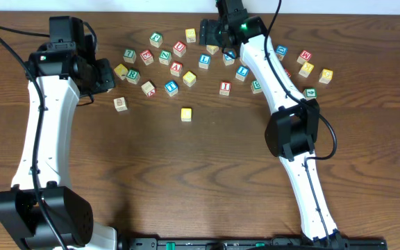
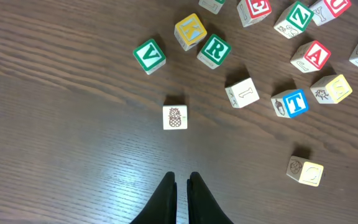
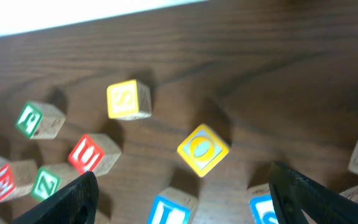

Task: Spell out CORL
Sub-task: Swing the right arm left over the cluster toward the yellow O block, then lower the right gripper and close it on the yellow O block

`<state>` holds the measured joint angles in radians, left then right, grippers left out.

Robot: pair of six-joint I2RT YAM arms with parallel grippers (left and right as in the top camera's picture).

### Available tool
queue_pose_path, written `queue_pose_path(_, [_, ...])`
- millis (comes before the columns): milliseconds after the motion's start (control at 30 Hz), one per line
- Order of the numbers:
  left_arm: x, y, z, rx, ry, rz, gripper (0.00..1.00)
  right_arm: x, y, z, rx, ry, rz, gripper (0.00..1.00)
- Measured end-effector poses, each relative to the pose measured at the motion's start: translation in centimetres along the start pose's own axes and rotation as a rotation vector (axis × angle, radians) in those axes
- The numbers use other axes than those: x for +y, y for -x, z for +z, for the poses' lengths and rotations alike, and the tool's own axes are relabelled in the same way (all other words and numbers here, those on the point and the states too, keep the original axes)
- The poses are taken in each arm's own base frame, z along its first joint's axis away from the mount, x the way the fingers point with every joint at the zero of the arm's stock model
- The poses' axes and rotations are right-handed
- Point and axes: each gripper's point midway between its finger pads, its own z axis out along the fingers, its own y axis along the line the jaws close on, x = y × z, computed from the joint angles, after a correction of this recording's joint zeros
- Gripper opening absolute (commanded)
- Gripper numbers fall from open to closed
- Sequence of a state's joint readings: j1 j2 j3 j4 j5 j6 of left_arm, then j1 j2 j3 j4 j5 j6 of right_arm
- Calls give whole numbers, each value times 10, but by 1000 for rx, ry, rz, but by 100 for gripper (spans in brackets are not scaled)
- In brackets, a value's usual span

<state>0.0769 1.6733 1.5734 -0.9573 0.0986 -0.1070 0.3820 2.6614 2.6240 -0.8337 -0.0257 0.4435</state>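
Note:
A yellow cube with an O lies on the table just ahead of my right gripper. The jaws stand wide open with nothing held. From above, the right gripper hovers over the far cluster of cubes. A lone yellow cube sits apart in the middle and shows a curved letter in the left wrist view. The white cube with a green R lies beside a yellow K cube. My left gripper is shut and empty, above bare wood near a pineapple cube.
Several other letter cubes are scattered along the far side of the table. A blue-lettered cube lies between the right fingers. A yellow S cube and a red-lettered cube lie to their left. A green V cube lies by the R.

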Motion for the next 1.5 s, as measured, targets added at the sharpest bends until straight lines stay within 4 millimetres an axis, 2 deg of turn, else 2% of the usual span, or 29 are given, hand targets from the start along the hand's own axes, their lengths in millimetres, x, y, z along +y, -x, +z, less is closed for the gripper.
queue_pose_path(200, [0,0,0,0,0,0,8,-4,3,8,-26,-19,27,78])
queue_pose_path(533, [0,0,0,0,0,0,8,-10,-10,32,-22,-39,126,77])
queue_pose_path(967, [0,0,0,0,0,0,8,-5,-14,36,-65,-95,159,77])
queue_pose_path(1500, [0,0,0,0,0,0,8,-9,-4,36,-128,-125,209,75])
